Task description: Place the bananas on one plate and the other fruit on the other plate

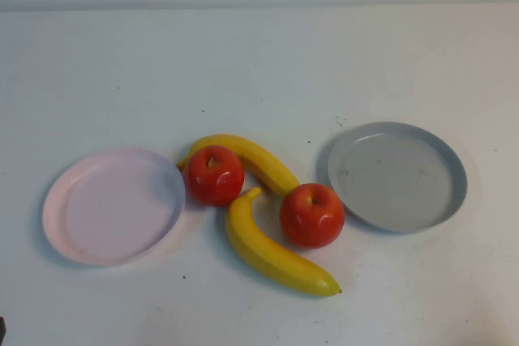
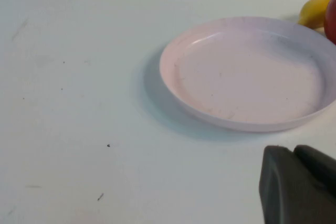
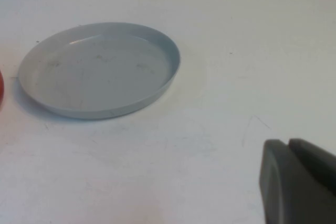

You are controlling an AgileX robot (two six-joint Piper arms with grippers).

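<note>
The pale pink plate [image 1: 112,205] lies empty at the left and the grey plate [image 1: 396,176] lies empty at the right. Between them on the table lie two bananas, one farther back [image 1: 258,161] and one nearer the front [image 1: 274,250], and two red apples, one at the left [image 1: 215,174] and one at the right [image 1: 312,215], all touching or nearly so. My left gripper [image 2: 293,149] is shut and empty, hanging in front of the pink plate [image 2: 247,74]. My right gripper [image 3: 287,142] is shut and empty, off to the side of the grey plate [image 3: 100,69].
The white table [image 1: 259,62] stretches bare behind the fruit to a pale back wall. A banana tip [image 2: 315,10] and an apple's edge [image 2: 331,19] show beyond the pink plate in the left wrist view.
</note>
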